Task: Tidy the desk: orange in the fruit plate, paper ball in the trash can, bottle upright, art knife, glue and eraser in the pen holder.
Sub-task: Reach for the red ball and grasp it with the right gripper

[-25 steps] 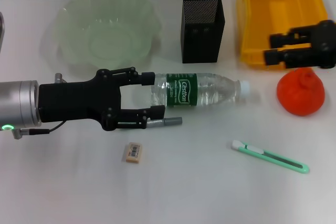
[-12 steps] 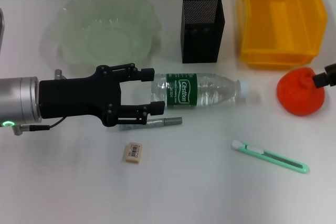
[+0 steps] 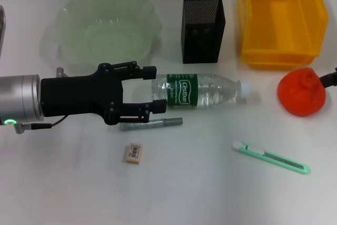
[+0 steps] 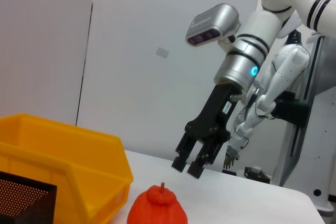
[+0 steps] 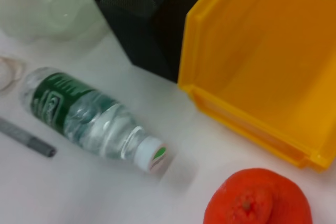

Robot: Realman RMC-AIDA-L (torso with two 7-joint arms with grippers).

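The left gripper (image 3: 152, 86) reaches in from the left side over the white desk (image 3: 200, 193). Its two black fingers (image 3: 158, 106) are spread wide, high above the bottom end of the bottle (image 3: 202, 90), and they hold nothing. The bottle lies on its side in the middle of the desk, with its cap toward the orange (image 3: 301, 93). The fingers do not touch the bottle. The glue (image 3: 152, 125) lies just below the lower finger, and that finger hides a bit of its left end. The eraser (image 3: 134, 153) sits near the front, alone, with its barcode up. The art knife (image 3: 271, 157) lies flat on the right side of the desk, well apart from the others. The fruit plate (image 3: 105, 29) is at the back left with nothing in it. The pen holder (image 3: 203, 29) stands at the back middle, and its dark mesh makes it hard to see inside. The trash can (image 3: 281, 17) is at the back right, and its top is cut off by the edge of the picture. The orange rests in front of the trash can. In the head view only a small dark tip of the right gripper (image 4: 193, 162) pokes in at the right edge beside the orange. The left wrist view shows it hanging above the orange with its fingers a little apart, holding nothing.
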